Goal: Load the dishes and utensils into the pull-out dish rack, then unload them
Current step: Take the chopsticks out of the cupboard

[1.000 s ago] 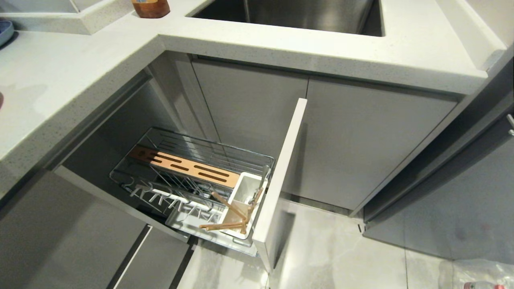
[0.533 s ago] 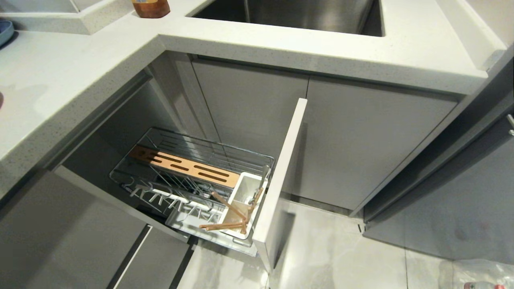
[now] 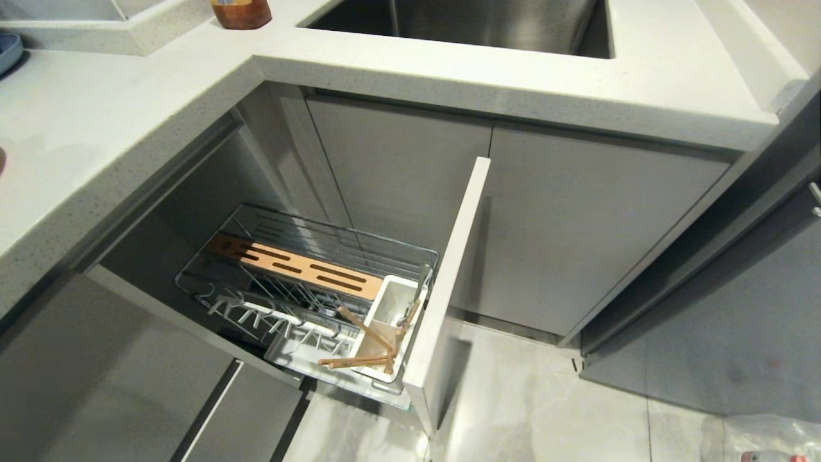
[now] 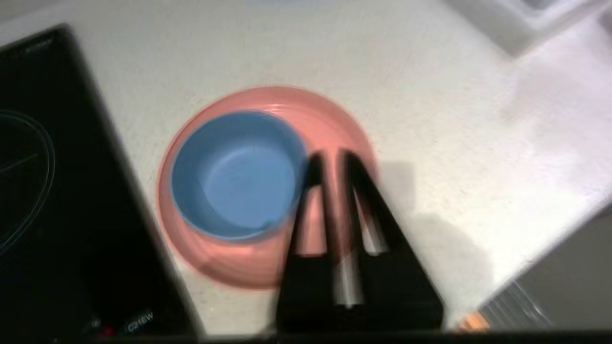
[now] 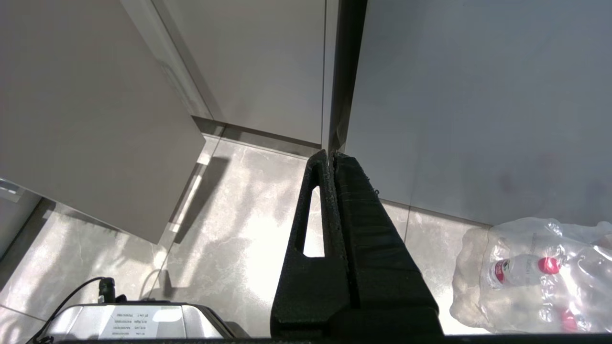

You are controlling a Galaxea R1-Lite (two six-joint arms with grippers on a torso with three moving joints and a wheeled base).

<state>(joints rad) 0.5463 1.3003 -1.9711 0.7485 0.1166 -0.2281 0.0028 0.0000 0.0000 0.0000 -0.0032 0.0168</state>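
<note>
The pale blue bowl (image 4: pixel 236 174) sits inside the flat pink plate (image 4: pixel 330 124) on the white counter. My left gripper (image 4: pixel 333 160) hovers over the plate's rim just beside the bowl, its fingers shut to a narrow slit; the view is blurred. The pull-out dish rack (image 3: pixel 308 269) stands open below the counter, with a brown, three-armed branching thing leaning in its white caddy (image 3: pixel 391 308). I cannot make out the spoon. My right gripper (image 5: pixel 331 154) hangs shut above the floor, beside the cabinets.
A black hob (image 4: pixel 48 191) borders the plate. The rack's pale front panel (image 3: pixel 449 289) juts out into the aisle. A sink (image 3: pixel 462 25) and a brown jar (image 3: pixel 240 13) are on the counter. A bag of bottles (image 5: pixel 535 277) lies on the floor.
</note>
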